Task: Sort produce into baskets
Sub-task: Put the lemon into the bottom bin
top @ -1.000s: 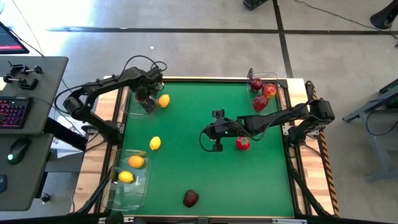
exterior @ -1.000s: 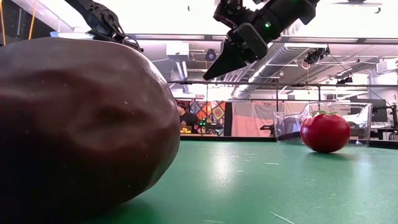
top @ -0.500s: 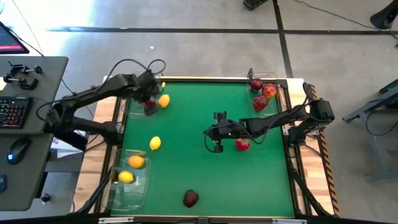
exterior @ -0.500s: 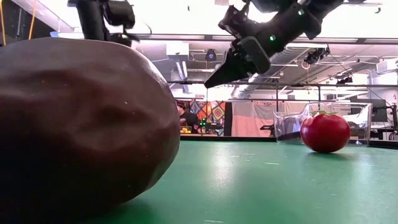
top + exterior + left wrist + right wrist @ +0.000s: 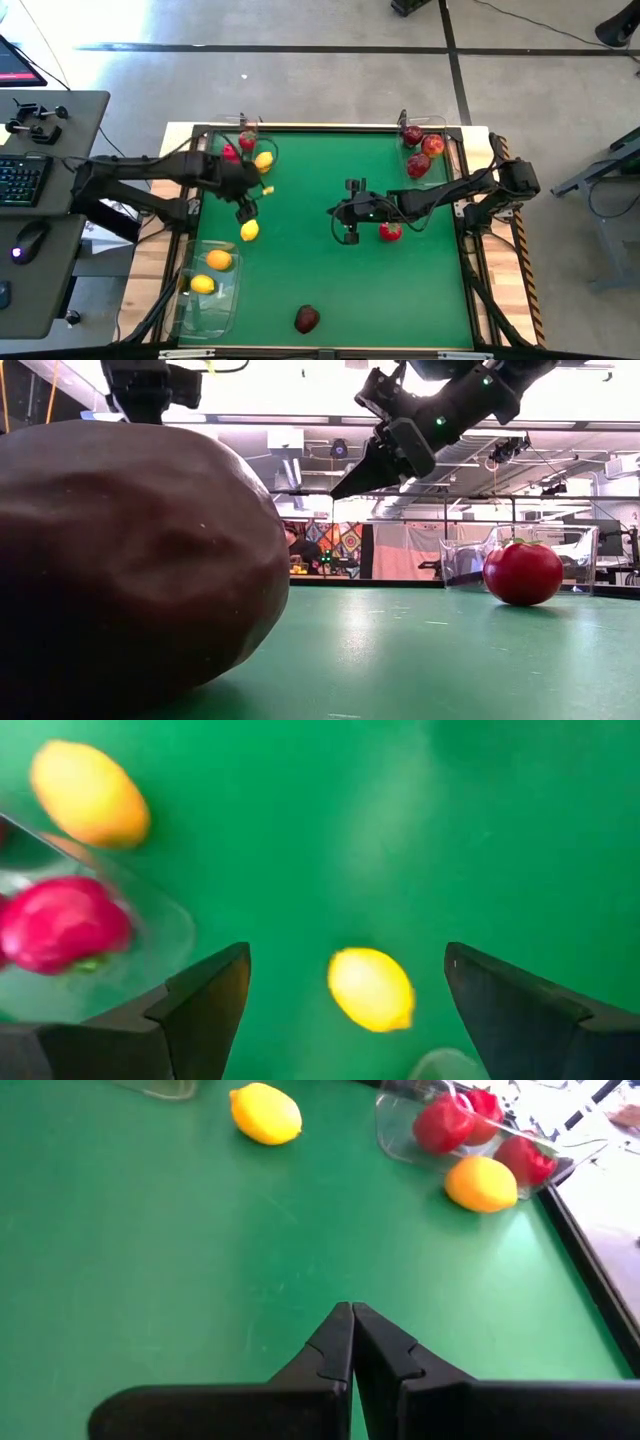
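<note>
Two dark arms work over a green table [image 5: 330,280] scattered with toy produce. The left gripper [image 5: 245,209], its fingers spread wide and holding nothing, hangs over the left half of the mat directly above a loose lemon [image 5: 249,230]; in the left wrist view that lemon [image 5: 371,988] lies on the mat between the two dark fingers [image 5: 205,995]. A second lemon [image 5: 263,161] rests on the mat at the far left, touching or just beside the far-left basket [image 5: 215,172], a clear tray that holds three small red fruits [image 5: 230,153].

The right gripper [image 5: 349,234], its fingers pressed together on nothing, hovers above the middle of the table. A red fruit [image 5: 390,231] sits on the mat just to its right; whether the arm touches it cannot be told.

The far-right basket [image 5: 436,128] holds three red apples [image 5: 421,148]. The near-left basket [image 5: 222,305] holds two yellow-orange fruits [image 5: 211,271]. A dark brown avocado [image 5: 307,319] lies alone at the near edge, filling the left of the low view [image 5: 130,560].
</note>
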